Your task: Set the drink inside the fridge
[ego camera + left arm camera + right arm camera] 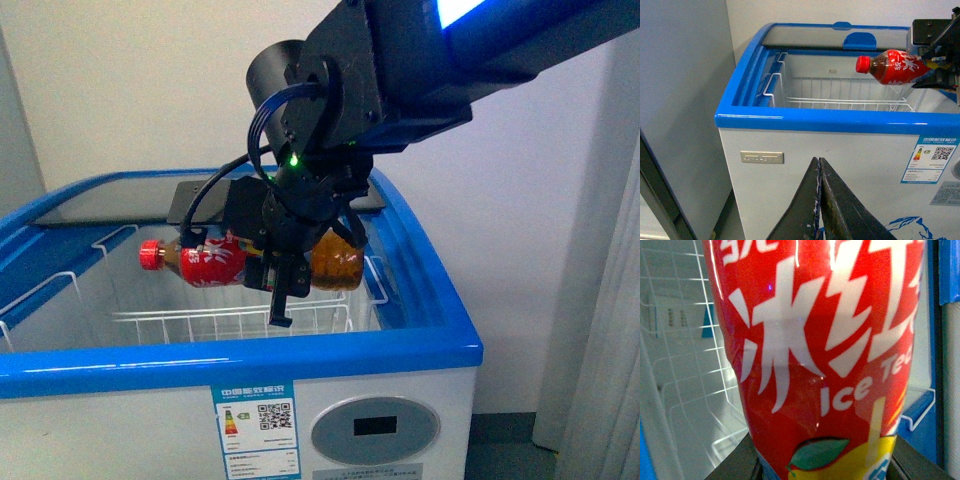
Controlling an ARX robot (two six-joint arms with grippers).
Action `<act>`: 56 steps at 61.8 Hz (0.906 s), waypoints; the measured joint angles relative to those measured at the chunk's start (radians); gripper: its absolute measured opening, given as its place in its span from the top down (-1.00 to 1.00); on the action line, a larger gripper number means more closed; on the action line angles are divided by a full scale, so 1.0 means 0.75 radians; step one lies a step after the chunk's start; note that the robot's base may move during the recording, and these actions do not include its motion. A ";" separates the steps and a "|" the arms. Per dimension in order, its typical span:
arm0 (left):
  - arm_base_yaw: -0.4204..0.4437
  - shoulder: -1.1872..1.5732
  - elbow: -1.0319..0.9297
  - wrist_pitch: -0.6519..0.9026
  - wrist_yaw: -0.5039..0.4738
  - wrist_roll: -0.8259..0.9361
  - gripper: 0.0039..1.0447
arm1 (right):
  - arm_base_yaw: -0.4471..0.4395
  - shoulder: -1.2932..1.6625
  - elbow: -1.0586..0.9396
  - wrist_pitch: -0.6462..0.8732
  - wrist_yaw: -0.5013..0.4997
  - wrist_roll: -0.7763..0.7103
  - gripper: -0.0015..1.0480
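Got the drink [210,262] clamped sideways in the right gripper [288,278] above the fridge [240,362] opening, left gripper [820,200] pinched together.

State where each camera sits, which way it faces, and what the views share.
Front: on the body, facing the open fridge; right arm and right gripper hold the drink sideways over it.
Left wrist: outside the fridge's front wall, facing it; shut left gripper shows.
Right wrist: close against the drink's label, gripper parts flanking it, wire basket behind.
Shared: all three show the drink.
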 joint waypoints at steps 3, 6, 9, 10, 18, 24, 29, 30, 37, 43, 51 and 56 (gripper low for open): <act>0.000 0.000 0.000 0.000 0.001 0.001 0.96 | 0.001 0.045 0.038 0.038 0.037 0.013 0.26; 0.000 0.000 0.000 0.000 0.001 0.001 0.96 | 0.001 0.083 0.070 0.068 0.072 0.033 0.26; 0.000 0.000 0.000 0.000 0.000 0.001 0.96 | 0.001 0.110 0.096 0.074 0.095 0.046 0.26; 0.000 0.000 0.000 0.000 0.000 0.001 0.96 | 0.001 0.115 0.100 0.076 0.100 0.048 0.26; 0.000 -0.001 0.000 0.000 0.000 0.000 0.96 | -0.002 0.168 0.123 0.103 0.139 0.070 0.26; 0.000 -0.001 0.000 0.000 0.001 0.001 0.96 | -0.003 0.220 0.160 0.164 0.190 0.078 0.26; 0.000 -0.001 0.000 0.000 0.000 0.001 0.96 | -0.003 0.263 0.196 0.216 0.233 0.085 0.26; 0.000 -0.001 0.000 0.000 0.000 0.001 0.96 | -0.003 0.270 0.202 0.222 0.239 0.087 0.26; 0.000 -0.001 0.000 0.000 0.001 0.001 0.96 | -0.003 0.325 0.225 0.289 0.284 0.087 0.26; 0.000 -0.001 0.000 0.000 0.001 0.001 0.96 | -0.003 0.364 0.243 0.313 0.309 0.095 0.26; 0.000 -0.001 0.000 0.000 0.000 0.001 0.96 | -0.002 0.422 0.253 0.340 0.324 0.108 0.26; 0.000 -0.001 0.000 0.000 0.001 0.001 0.96 | 0.007 0.454 0.253 0.354 0.308 0.117 0.26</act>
